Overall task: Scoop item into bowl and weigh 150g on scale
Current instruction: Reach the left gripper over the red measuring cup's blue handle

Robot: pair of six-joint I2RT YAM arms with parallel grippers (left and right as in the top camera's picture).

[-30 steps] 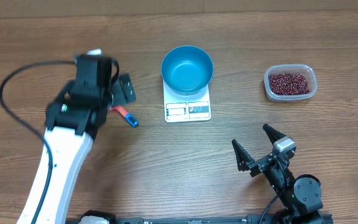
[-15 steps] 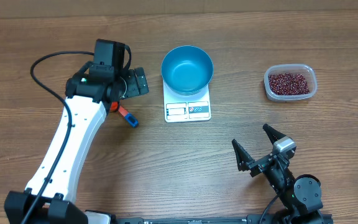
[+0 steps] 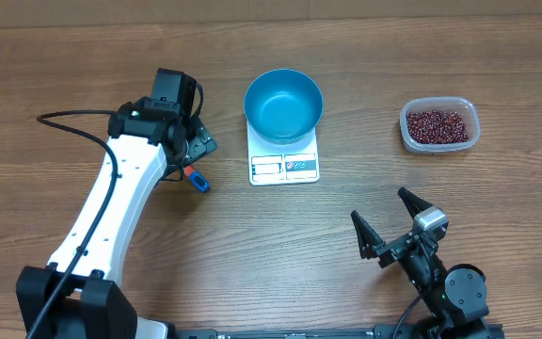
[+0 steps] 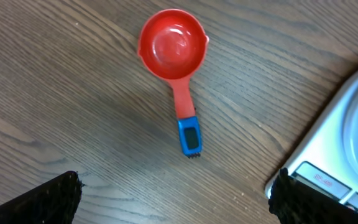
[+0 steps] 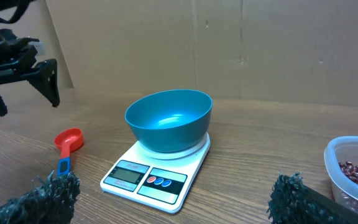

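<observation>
Scoop-pickup step. Our left gripper hangs over the scoop, jaws wide apart, not touching. Right gripper idle, jaws apart, empty. Beans sit in the tub, well right of the empty bowl on the scale. Next we need to descend and clamp the handle.

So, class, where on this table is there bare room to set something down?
Bare wood lies between the scale and the bean tub, and in front of the scale, between the left arm and the right gripper. Crowded: left of the scale, where the scoop lies under the left arm.
</observation>
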